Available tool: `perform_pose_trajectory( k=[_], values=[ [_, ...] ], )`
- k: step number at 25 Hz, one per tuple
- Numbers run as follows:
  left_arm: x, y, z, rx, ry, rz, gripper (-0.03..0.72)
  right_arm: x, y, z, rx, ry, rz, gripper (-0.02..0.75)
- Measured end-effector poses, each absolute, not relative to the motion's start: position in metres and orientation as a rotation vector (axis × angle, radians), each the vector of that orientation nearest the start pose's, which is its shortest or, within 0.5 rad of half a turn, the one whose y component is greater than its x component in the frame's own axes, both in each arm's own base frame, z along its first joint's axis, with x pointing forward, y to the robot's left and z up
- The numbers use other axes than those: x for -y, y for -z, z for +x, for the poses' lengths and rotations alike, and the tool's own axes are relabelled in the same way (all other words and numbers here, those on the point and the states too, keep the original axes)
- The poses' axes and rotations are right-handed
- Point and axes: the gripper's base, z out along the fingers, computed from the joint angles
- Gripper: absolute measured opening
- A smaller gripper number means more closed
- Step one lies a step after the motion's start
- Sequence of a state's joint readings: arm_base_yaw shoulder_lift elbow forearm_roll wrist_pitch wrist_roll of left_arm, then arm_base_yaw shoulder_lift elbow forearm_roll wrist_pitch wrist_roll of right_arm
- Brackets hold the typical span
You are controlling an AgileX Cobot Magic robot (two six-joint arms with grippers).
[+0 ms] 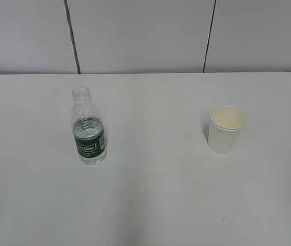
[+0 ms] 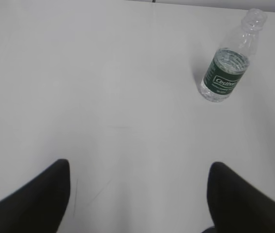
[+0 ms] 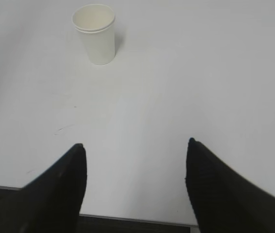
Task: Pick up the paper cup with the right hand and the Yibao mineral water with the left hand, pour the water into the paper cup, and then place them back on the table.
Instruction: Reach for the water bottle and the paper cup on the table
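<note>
The Yibao mineral water bottle stands upright and uncapped on the white table, left of centre. It shows far ahead to the right in the left wrist view. The cream paper cup stands upright on the right, empty, and shows far ahead to the left in the right wrist view. My left gripper is open and empty, well short of the bottle. My right gripper is open and empty near the table's front edge, well short of the cup. Neither arm shows in the exterior view.
A small dark scuff mark lies on the table in front of the cup, also in the right wrist view. Faint scratch lines mark the table by my left gripper. The table's front edge runs below my right gripper. A grey panelled wall stands behind.
</note>
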State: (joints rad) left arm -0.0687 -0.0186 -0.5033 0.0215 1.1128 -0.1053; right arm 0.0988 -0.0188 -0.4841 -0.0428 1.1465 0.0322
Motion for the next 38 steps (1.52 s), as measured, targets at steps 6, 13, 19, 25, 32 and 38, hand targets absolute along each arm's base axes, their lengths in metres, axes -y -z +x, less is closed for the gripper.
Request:
perform_pose_trajectory(
  k=[6,13,19,25,32,38],
  values=[
    [-0.002,-0.274,-0.010,-2.075,0.081,-0.040,0.531,0.005,-0.266,-0.009,-2.125,-0.025,-0.067,0.505],
    [-0.003,-0.274,-0.010,-2.075,0.080,-0.040,0.531,0.004,-0.266,-0.009,-2.126,-0.028,-0.067,0.505],
    [-0.003,-0.274,-0.010,-2.075,0.080,-0.040,0.531,0.005,-0.288,-0.007,-1.944,-0.028,-0.064,0.505],
    [-0.003,-0.274,-0.010,-2.075,0.080,-0.040,0.531,0.001,-0.319,0.021,-1.608,-0.038,-0.071,0.505],
    [-0.003,-0.274,-0.010,-2.075,0.080,-0.040,0.531,-0.004,-0.285,0.055,-1.521,-0.048,-0.087,0.505],
    [-0.003,-0.274,-0.010,-2.075,0.080,-0.040,0.531,-0.007,-0.259,0.068,-1.534,-0.055,-0.094,0.505]
  ],
)
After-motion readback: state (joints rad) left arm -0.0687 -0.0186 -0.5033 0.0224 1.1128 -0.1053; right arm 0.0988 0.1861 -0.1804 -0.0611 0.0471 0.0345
